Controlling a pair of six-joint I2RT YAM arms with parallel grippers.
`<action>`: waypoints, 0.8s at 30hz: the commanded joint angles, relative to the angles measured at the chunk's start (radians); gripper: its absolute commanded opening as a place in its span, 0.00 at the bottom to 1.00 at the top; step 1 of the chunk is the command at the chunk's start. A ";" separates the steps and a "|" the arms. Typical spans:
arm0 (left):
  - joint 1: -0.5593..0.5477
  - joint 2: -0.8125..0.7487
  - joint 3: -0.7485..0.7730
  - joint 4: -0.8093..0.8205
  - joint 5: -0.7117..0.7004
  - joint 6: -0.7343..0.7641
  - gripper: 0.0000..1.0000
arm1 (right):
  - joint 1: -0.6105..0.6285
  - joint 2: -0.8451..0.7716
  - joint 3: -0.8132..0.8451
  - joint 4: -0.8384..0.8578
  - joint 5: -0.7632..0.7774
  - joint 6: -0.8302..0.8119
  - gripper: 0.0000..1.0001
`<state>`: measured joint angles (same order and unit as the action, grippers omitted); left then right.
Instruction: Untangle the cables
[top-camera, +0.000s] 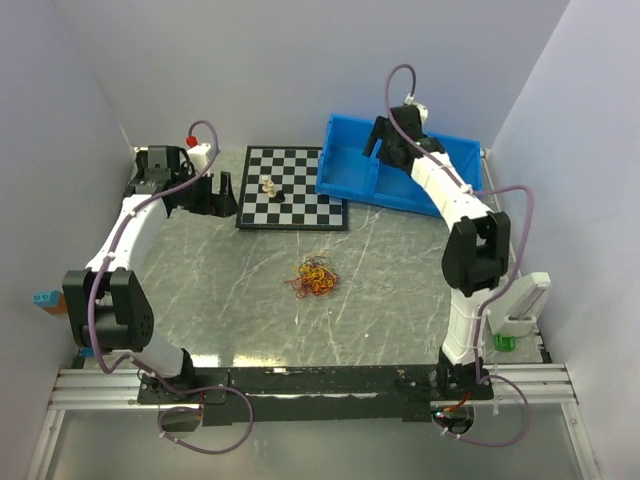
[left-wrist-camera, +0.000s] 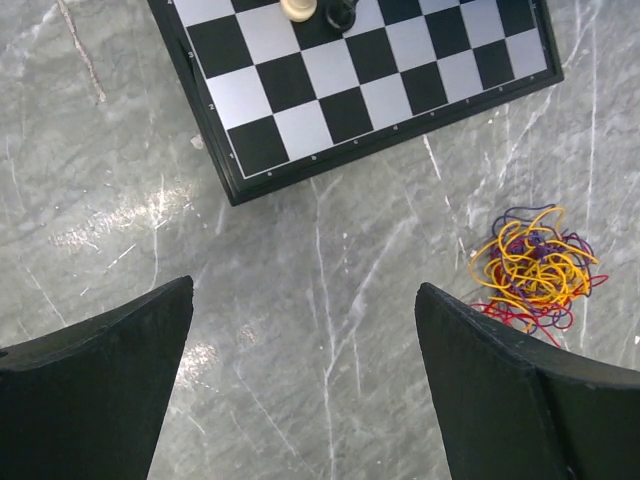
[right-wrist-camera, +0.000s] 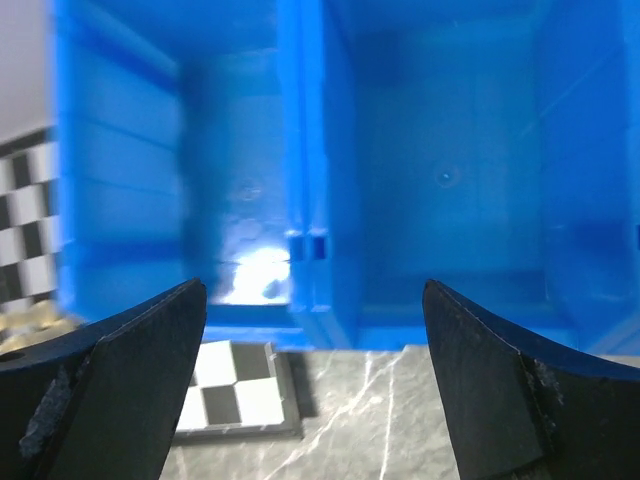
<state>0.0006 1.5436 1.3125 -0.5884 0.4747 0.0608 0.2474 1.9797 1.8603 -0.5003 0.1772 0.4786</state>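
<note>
The cables (top-camera: 316, 277) lie as one small tangled bunch of thin red, orange-yellow and dark purple wires on the grey marble table, near its middle. In the left wrist view the cables (left-wrist-camera: 535, 265) sit at the right, just beyond the right fingertip and not between the jaws. My left gripper (top-camera: 226, 192) (left-wrist-camera: 305, 290) hovers open at the back left, beside the chessboard's left edge, with only bare table between its fingers. My right gripper (top-camera: 383, 138) (right-wrist-camera: 313, 290) is open and empty at the back, over the blue bin's near wall.
A black-and-white chessboard (top-camera: 310, 205) (left-wrist-camera: 370, 90) (right-wrist-camera: 235, 390) lies at the back centre with a few pale pieces (top-camera: 267, 185) and a dark piece (top-camera: 280, 196) on it. A blue divided bin (top-camera: 370, 192) (right-wrist-camera: 440, 150) stands to its right. White walls enclose the table.
</note>
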 joint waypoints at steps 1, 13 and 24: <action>-0.026 0.012 -0.004 0.035 0.022 0.014 0.97 | -0.007 0.071 0.088 -0.046 0.070 -0.009 0.94; -0.263 0.133 0.039 0.078 -0.139 0.031 0.96 | 0.009 0.241 0.183 -0.052 0.070 -0.034 0.54; -0.536 0.338 0.119 0.219 -0.359 0.079 0.97 | 0.016 0.127 0.070 0.035 0.123 -0.041 0.00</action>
<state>-0.4519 1.8442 1.4021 -0.4603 0.2375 0.1009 0.2718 2.1944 1.9720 -0.4835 0.2440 0.4145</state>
